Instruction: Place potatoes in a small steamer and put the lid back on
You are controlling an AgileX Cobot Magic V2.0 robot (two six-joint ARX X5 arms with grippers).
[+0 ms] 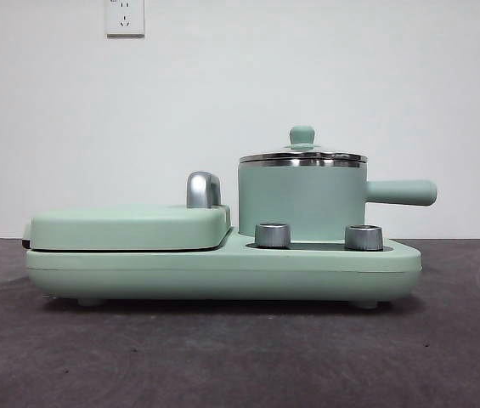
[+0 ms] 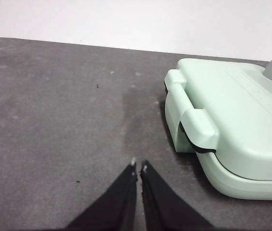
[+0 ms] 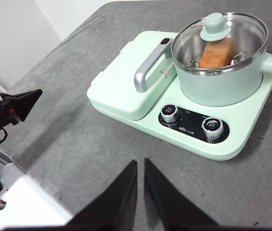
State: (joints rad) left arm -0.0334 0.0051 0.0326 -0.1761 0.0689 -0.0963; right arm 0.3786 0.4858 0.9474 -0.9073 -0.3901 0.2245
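- Task looks complete: potato (image 3: 217,52) lies on the rack inside the small steamer (image 1: 302,202), visible through the clear lid (image 3: 219,42), which sits on the rim.
- Steamer sits on the mint cooker base (image 1: 223,270), beside the flat griddle cover (image 1: 129,226).
- Left gripper (image 2: 138,168) and right gripper (image 3: 140,163): jaws pinched together, empty, both clear of the appliance.
- Next: nothing to grasp; at most confirm the lid is level.

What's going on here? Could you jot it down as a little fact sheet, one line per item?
potato: inside the steamer, seen through the lid
steamer: on the cooker base, handle sticking out sideways
lid: on the steamer
griddle cover: closed, beside the steamer
left gripper: shut, holds nothing, over the table
right gripper: shut, holds nothing, away from the cooker
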